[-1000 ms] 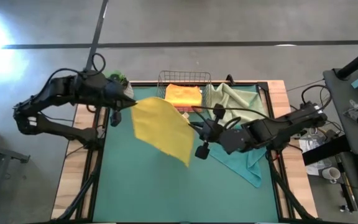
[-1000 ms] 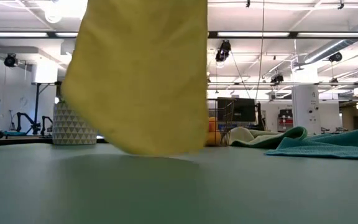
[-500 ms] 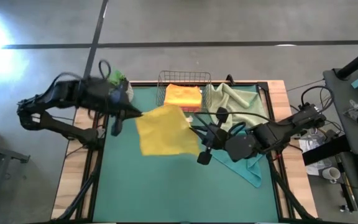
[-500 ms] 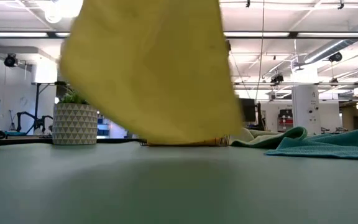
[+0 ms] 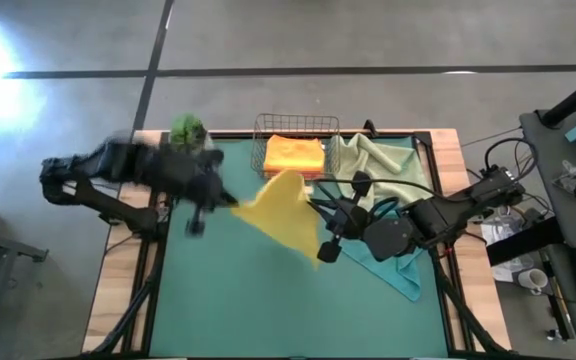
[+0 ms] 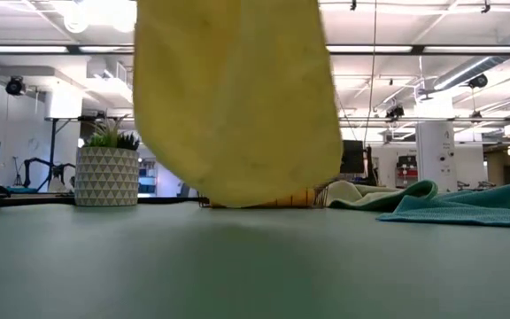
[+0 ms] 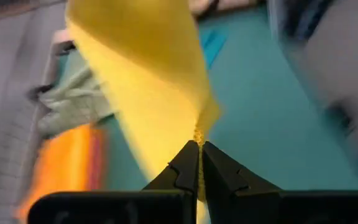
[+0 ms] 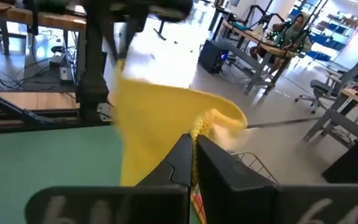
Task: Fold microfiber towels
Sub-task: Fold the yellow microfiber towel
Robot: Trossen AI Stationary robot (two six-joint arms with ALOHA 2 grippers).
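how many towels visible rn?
4. Yellow towel held above the mat between both arms; orange towel in the wire basket; sage towel right of the basket; teal towel under the right arm. More may be hidden.

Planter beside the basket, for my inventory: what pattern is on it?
White planter with grey triangle pattern; clearest in the low view.

Towel (image 5: 282, 209) midair btwn both arms; basket (image 5: 297, 125) behind, plant (image 5: 188, 130) rear-left.
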